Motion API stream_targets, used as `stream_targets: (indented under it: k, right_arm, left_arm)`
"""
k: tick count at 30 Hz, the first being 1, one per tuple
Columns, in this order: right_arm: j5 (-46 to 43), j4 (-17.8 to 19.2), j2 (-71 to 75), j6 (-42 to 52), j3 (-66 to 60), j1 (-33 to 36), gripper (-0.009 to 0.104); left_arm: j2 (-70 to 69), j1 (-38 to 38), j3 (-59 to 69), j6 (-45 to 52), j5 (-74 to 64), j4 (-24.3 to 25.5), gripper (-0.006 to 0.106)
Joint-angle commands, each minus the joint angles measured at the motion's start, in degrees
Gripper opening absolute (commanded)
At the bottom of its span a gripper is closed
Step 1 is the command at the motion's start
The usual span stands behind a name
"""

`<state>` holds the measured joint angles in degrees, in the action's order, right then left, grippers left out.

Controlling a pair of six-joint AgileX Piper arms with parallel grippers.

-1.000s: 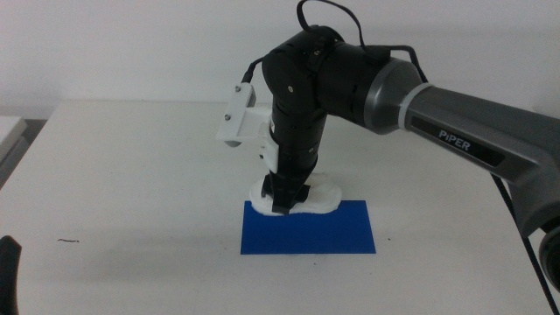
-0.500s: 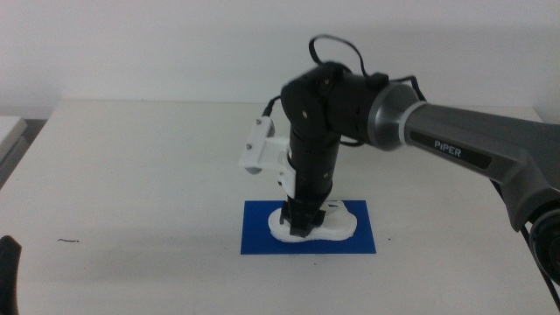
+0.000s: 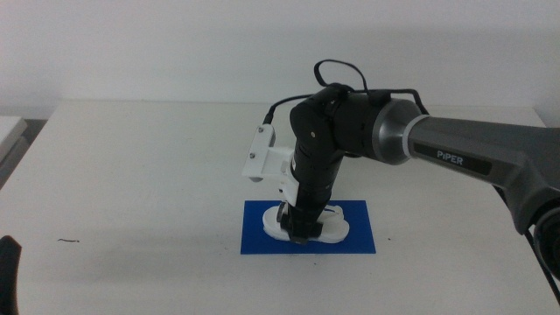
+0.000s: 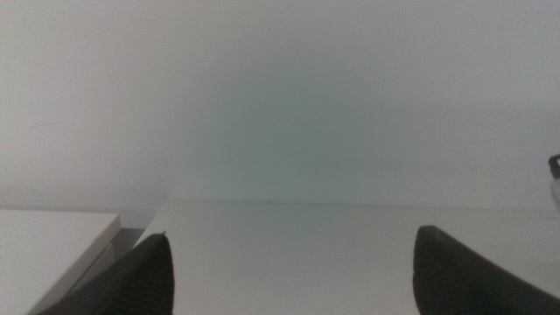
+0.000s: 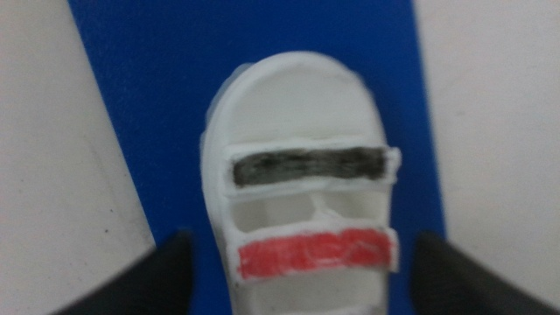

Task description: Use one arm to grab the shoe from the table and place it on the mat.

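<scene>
One white shoe (image 3: 308, 224) lies on one deep blue mat (image 3: 308, 227), which lies flat on the white surface (image 3: 131, 175). In the middle view the shoe lies lengthwise along the mat, inside the mat's edges, with blue showing on every side of it. The right wrist view shows the shoe (image 5: 302, 184) from above: a rounded white toe, then two visible straps, one dark grey (image 5: 306, 165) and one red (image 5: 313, 255), with the mat (image 5: 149, 105) visible on both sides of the sole. Any further strap is cut off at the picture's edge.

One arm (image 3: 455, 157), black and grey and marked "PIPER", reaches in from the right and bends down over the mat. Its right gripper (image 3: 297, 229) stands upright at the shoe's middle. In the right wrist view the same gripper (image 5: 302, 280) has its two dark jaws spread wide, one on each side of the shoe and each clear of the sole, so nothing is gripped.

The left gripper (image 4: 293, 271) waits apart from the mat, its jaws wide open over bare surface (image 4: 289, 245); in the middle view only a dark tip (image 3: 7, 273) shows at the lower left edge
</scene>
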<state>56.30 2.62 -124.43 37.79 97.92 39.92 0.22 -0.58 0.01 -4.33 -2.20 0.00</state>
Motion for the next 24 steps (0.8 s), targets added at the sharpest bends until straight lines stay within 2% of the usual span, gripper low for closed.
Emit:
stream_targets:
  k: [1,2,3,6,8,12,15,17,24]
  right_arm:
    - [-0.48,0.22,-0.24,0.59,-0.47,-0.58,0.076]
    - [-0.48,0.22,0.05,0.59,-0.47,-0.58,0.090]
    - [-0.48,0.13,0.36,0.36,-0.47,-0.58,0.092]
    - [-0.48,0.13,5.09,-3.79,-0.93,-0.71,0.092]
    - [-1.30,0.23,11.31,-9.72,-3.47,-1.90,0.092]
    - [-5.82,4.90,26.54,-26.44,-15.61,-6.22,0.092]
    - [-14.27,5.92,41.38,-39.57,-28.44,-11.33,0.092]
    - [-21.98,6.09,51.26,-44.97,-38.27,-15.09,0.092]
    - [-40.86,5.85,78.16,-46.76,-65.44,-30.18,0.092]
  left_arm:
    - [-0.22,0.02,-0.01,-0.07,0.62,0.00,0.094]
    - [-0.22,0.02,-0.01,-0.07,0.62,0.00,0.094]
    - [-0.22,0.02,-0.01,-0.07,0.62,0.00,0.094]
    - [-0.22,0.02,-0.01,-0.07,0.62,0.00,0.094]
    - [-0.22,0.02,-0.01,-0.07,0.62,0.00,0.094]
    - [-0.22,0.02,-0.01,-0.07,0.62,0.00,0.094]
    - [-0.22,0.02,-0.01,-0.07,0.62,0.00,0.094]
    - [-0.22,0.02,-0.01,-0.07,0.62,0.00,0.094]
    - [-0.22,0.02,-0.01,-0.07,0.62,0.00,0.094]
